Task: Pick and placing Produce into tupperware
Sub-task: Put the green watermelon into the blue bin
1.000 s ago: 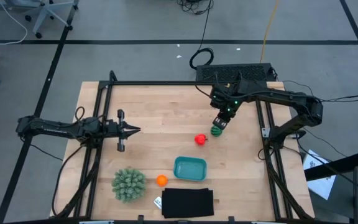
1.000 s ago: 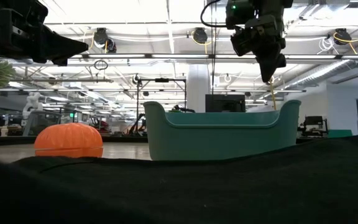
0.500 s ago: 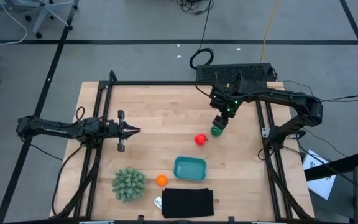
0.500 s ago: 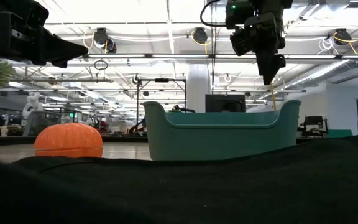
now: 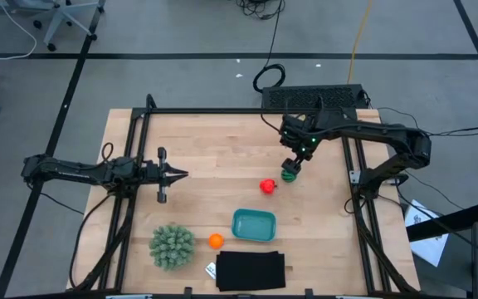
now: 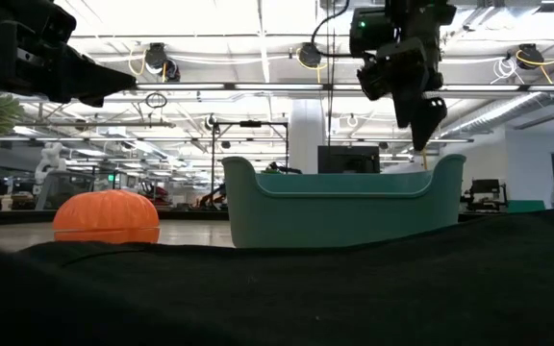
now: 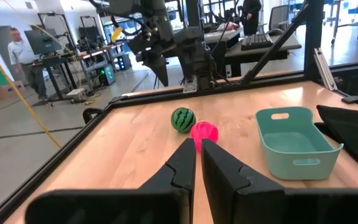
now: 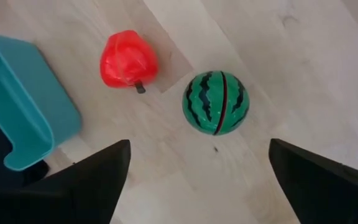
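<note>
Jaws on the right gripper (image 8: 194, 168) stand spread wide and empty, hanging right of centre in the high view, directly above the striped green ball (image 8: 215, 102). In the right wrist view the ball sits in the middle of the frame, between the two dark fingers (image 8: 89, 180), with the red fruit (image 8: 128, 58) just beside it toward the upper left. The teal tub (image 5: 254, 224) lies lower in the high view, below the red fruit, and holds nothing yet. The orange ball (image 5: 215, 241) rests to the tub's left, near the spiky plant (image 5: 172, 245), with a black mat (image 5: 251, 270) along the worktop's (image 5: 214, 149) lower edge.

Left gripper (image 7: 197, 155) waits at the left of the high view, its jaws pressed nearly together.

Risk from here: the ball is round and free on bare wood, so a descent that lands one finger first could roll it away. The red fruit is close enough that a wide finger may knock it. A shallow pinch could also let the ball squirt out.
</note>
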Controlling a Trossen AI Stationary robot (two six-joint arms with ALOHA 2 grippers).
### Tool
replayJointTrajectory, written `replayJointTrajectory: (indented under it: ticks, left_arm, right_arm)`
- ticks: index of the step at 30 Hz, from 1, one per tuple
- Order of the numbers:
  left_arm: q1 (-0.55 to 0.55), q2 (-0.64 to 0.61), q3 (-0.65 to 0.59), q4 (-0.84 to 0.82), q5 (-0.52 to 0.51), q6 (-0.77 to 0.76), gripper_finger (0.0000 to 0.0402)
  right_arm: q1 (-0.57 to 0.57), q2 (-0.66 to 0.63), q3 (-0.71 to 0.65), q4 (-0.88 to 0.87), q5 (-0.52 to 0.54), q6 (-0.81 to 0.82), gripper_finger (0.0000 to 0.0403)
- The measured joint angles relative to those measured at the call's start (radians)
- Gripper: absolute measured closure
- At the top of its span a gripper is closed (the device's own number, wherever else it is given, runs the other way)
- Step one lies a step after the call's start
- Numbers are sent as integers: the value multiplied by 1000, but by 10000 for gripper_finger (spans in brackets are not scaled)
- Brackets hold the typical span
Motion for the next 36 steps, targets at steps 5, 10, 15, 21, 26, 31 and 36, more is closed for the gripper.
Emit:
replayJointTrajectory:
  ticks: [5,10,15,21,26,31,36]
  left_arm:
    - [0,0,0,0,0,-1,371]
    - [0,0,0,0,0,-4,371]
    - [0,0,0,0,0,-14,371]
    - [0,0,0,0,1,-15,371]
    - [0,0,0,0,2,-15,371]
    - [0,0,0,-1,3,-15,371]
    - [0,0,0,-2,3,-15,371]
  right_arm:
    - [0,0,-62,55,0,13,28]
    - [-13,0,-110,121,-1,31,28]
    - [-23,1,-158,183,-2,47,28]
    - [-28,19,-187,212,-3,65,28]
    - [-27,66,-187,244,-28,65,28]
    - [-27,123,-187,248,-29,51,28]
    - [-27,182,-187,248,-29,28,27]
